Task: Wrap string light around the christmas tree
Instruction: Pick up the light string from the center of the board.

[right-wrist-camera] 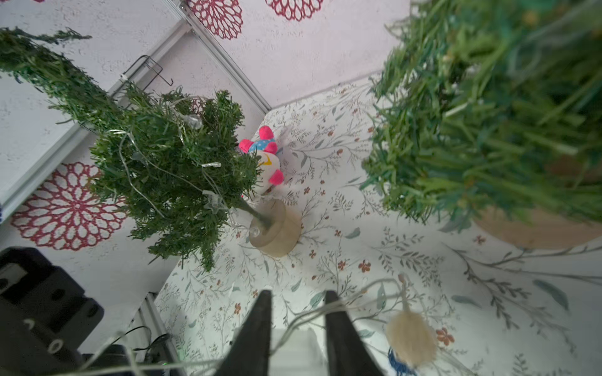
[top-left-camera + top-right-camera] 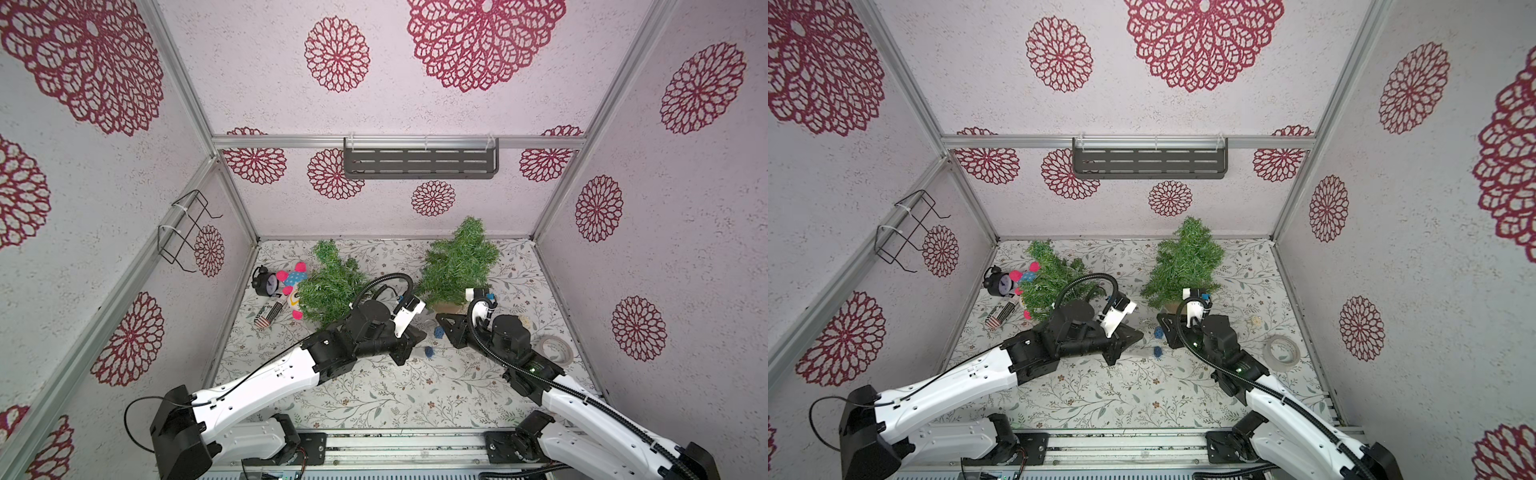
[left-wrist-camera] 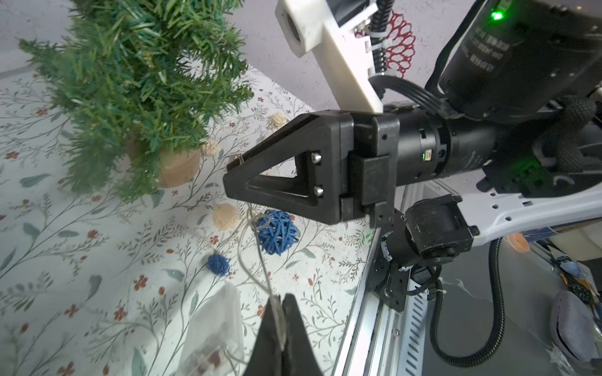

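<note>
Left gripper (image 3: 279, 298): fingers pressed together, pinching the thin wire of the string light (image 3: 264, 271) well above the floral table cover (image 3: 81, 234). From the pinch the wire rises toward the tip of the right gripper (image 1: 298, 292).

Right gripper: fingers spread. The wire crosses the gap and lies over one fingertip; no clamp on it that I can make out.

Clear battery box (image 3: 215, 322): hangs from the wire beside the left fingers, blurred in both wrist views.

Rest of the string light: looped through the branches of the left Christmas tree (image 1: 169, 169), several small bulbs showing. This tree leans, its trunk tilted out of a round wooden base (image 1: 275, 231).

Right Christmas tree (image 2: 457, 266): upright, close behind the right gripper. Cannot tell whether any wire is on it.

Also on the cover: two blue wicker balls (image 3: 277, 231) and a beige wicker ball (image 3: 225, 217) near the wire, a plush toy (image 2: 293, 286), an alarm clock (image 2: 266, 282), a tape roll (image 2: 555, 350).
</note>
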Action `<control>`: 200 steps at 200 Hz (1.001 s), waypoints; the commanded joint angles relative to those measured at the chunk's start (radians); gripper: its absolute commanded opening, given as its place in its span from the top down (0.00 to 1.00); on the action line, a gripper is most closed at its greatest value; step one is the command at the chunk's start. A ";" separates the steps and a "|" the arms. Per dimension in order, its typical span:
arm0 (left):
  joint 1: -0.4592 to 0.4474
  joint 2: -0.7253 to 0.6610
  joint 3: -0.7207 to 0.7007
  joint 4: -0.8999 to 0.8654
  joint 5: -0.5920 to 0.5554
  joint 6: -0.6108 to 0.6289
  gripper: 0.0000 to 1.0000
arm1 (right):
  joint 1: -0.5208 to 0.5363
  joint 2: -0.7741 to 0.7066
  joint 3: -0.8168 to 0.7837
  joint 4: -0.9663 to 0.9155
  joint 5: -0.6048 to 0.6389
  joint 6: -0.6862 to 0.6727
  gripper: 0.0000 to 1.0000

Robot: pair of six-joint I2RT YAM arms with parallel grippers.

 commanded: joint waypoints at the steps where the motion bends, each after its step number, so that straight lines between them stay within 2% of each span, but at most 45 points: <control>1: 0.020 -0.071 0.089 -0.108 -0.011 -0.015 1.00 | -0.031 -0.062 0.019 -0.008 -0.043 -0.044 0.53; 19: 0.022 -0.078 0.150 -0.155 0.012 -0.004 1.00 | -0.101 -0.113 0.042 -0.166 -0.035 -0.104 0.47; 36: 0.025 -0.079 0.201 -0.206 -0.004 0.014 1.00 | -0.174 -0.134 0.071 -0.359 0.055 -0.130 0.46; 54: 0.038 -0.081 0.235 -0.226 -0.012 0.024 1.00 | -0.226 -0.124 0.093 -0.567 0.240 -0.034 0.46; 68: 0.046 -0.080 0.250 -0.217 -0.004 0.030 1.00 | -0.227 -0.134 0.070 -0.629 0.308 0.059 0.41; 90: 0.047 -0.064 0.265 -0.200 0.008 0.041 1.00 | -0.232 -0.145 0.023 -0.691 0.444 0.183 0.39; 105: 0.047 -0.054 0.276 -0.197 0.022 0.045 1.00 | -0.257 -0.124 -0.018 -0.660 0.460 0.216 0.38; 142: 0.047 -0.047 0.274 -0.191 0.033 0.051 1.00 | -0.305 0.025 -0.074 -0.439 0.428 0.264 0.34; 200: 0.053 -0.020 0.265 -0.190 0.042 0.065 1.00 | -0.374 0.290 -0.094 -0.176 0.464 0.326 0.37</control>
